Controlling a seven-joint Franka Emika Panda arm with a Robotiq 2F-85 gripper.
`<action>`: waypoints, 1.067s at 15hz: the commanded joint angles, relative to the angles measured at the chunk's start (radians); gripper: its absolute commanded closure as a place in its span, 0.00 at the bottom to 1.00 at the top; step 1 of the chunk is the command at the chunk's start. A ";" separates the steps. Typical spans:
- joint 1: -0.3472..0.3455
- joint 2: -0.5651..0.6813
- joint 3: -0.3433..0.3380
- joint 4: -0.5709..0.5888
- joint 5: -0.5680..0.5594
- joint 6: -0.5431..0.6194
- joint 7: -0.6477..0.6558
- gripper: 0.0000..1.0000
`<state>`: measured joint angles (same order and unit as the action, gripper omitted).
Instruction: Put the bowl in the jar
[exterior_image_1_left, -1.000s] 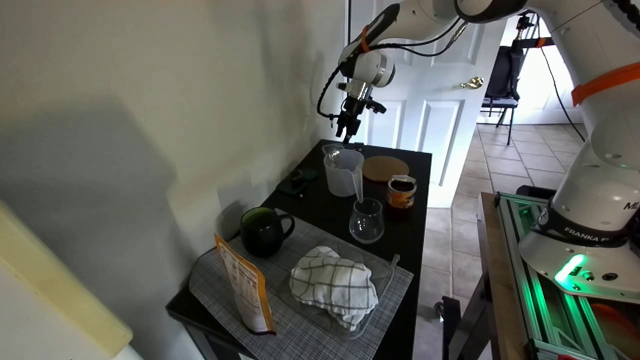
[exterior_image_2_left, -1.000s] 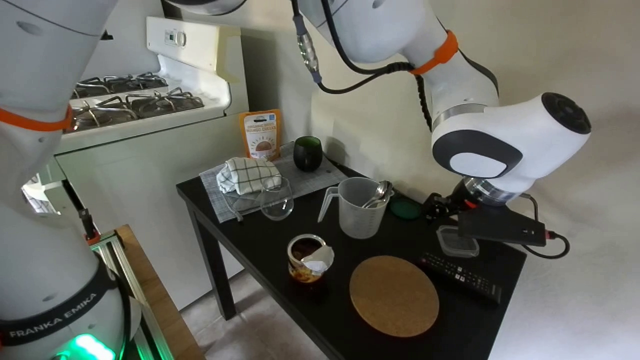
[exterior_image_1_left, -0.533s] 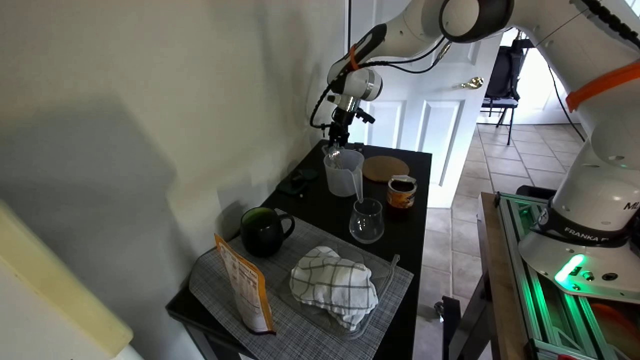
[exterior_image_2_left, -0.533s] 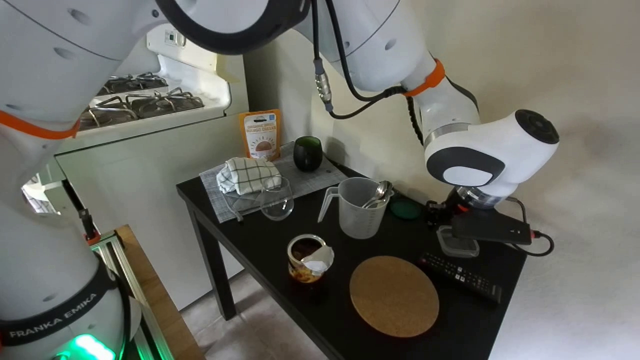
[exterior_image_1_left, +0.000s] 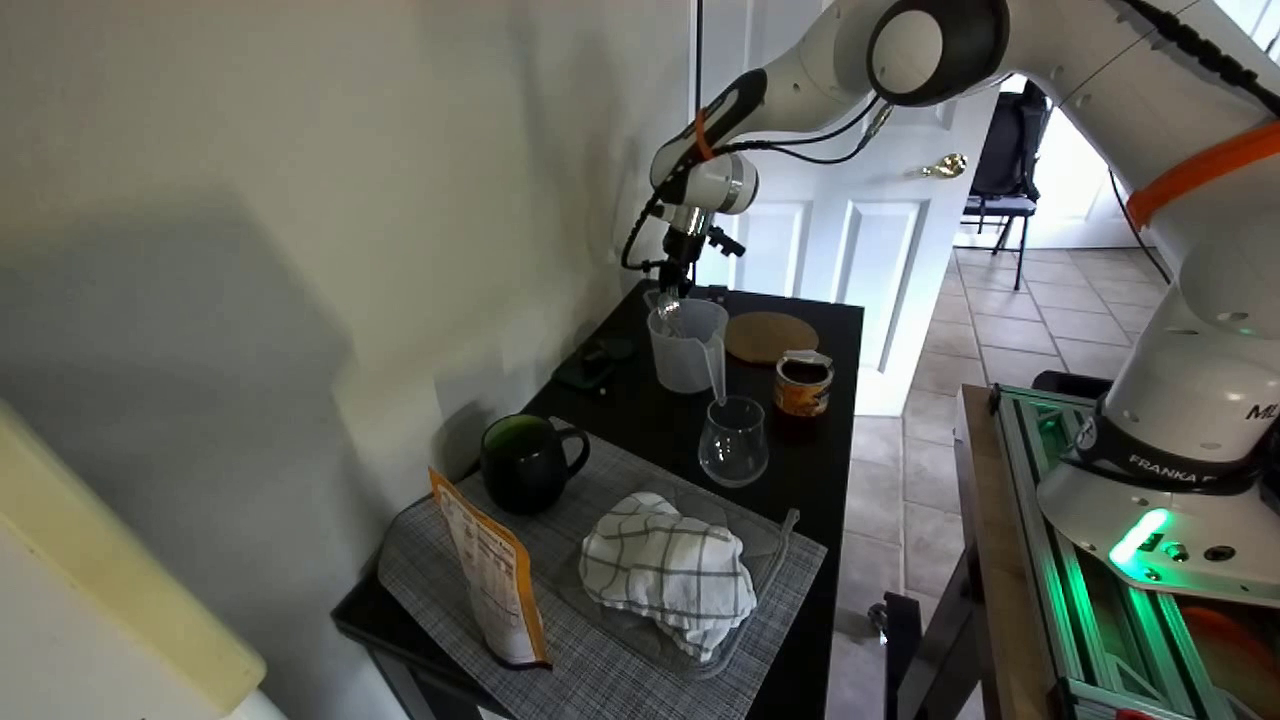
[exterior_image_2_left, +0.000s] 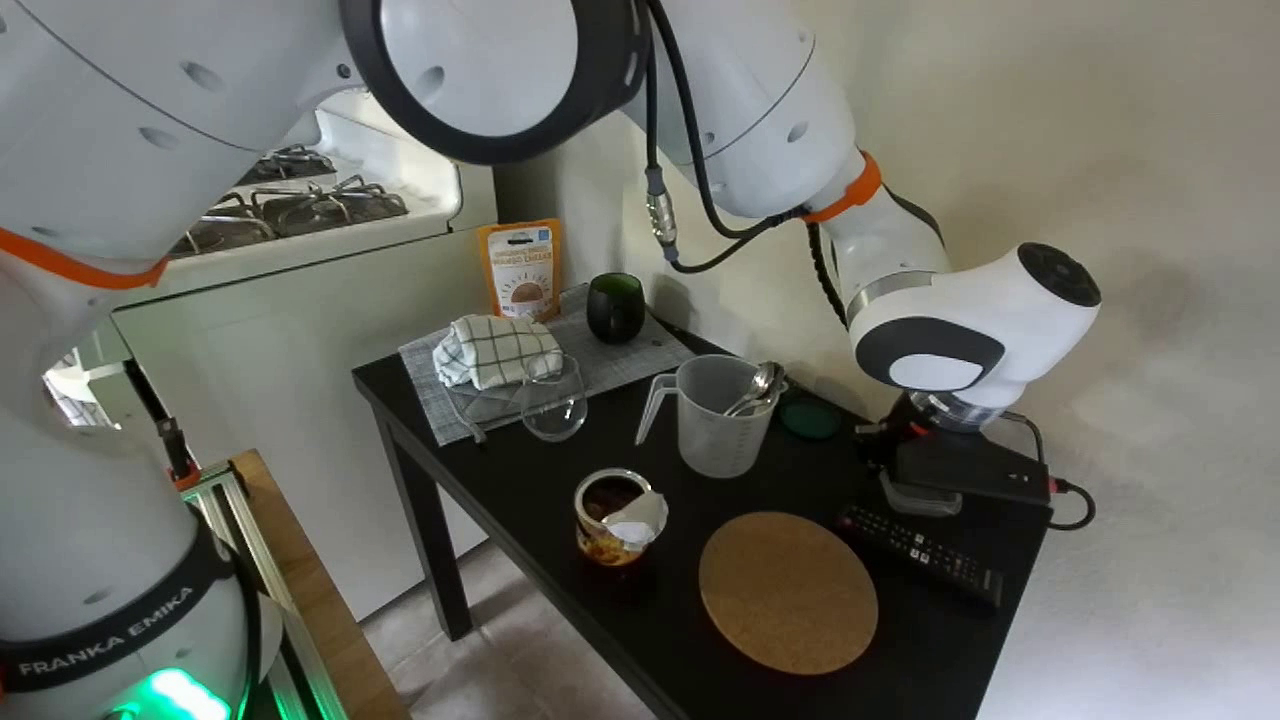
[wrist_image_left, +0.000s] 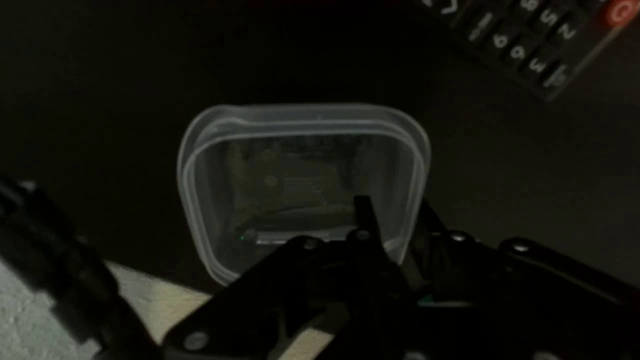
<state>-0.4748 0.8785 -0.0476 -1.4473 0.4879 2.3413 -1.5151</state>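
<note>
The bowl (wrist_image_left: 300, 114) is a clear, squarish plastic tub on the black table, seen from above in the wrist view. An exterior view shows it (exterior_image_2_left: 928, 500) below the wrist at the table's back edge. My gripper (wrist_image_left: 394, 202) straddles one side wall of it. One fingertip lies inside the tub, the other outside, and gaps show between them and the wall. The jar, a translucent measuring jug (exterior_image_2_left: 715, 435) with a handle, stands upright with metal spoons in it. It also appears (exterior_image_1_left: 682, 358) in an exterior view, where my fingers are mostly hidden behind it.
Beside the bowl lies a black remote (exterior_image_2_left: 925, 555), near a round cork board (exterior_image_2_left: 790, 595). An opened can (exterior_image_2_left: 605, 540) and a clear glass (exterior_image_2_left: 553, 405) stand closer to the robot base. Farther along are a dark mug (exterior_image_1_left: 530, 470), a checked cloth (exterior_image_1_left: 665, 570) and a pouch (exterior_image_1_left: 495, 580).
The arm has come down and in, bringing my gripper from above the table to the bowl's side wall. The jar and the other objects have not moved.
</note>
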 joint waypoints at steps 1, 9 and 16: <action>-0.019 0.002 0.030 0.004 -0.043 0.017 0.047 1.00; -0.070 -0.173 0.105 -0.173 0.003 -0.018 -0.029 0.98; -0.131 -0.444 0.084 -0.496 0.063 -0.058 -0.163 0.98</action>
<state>-0.5691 0.5945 0.0400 -1.7502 0.5034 2.2953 -1.5816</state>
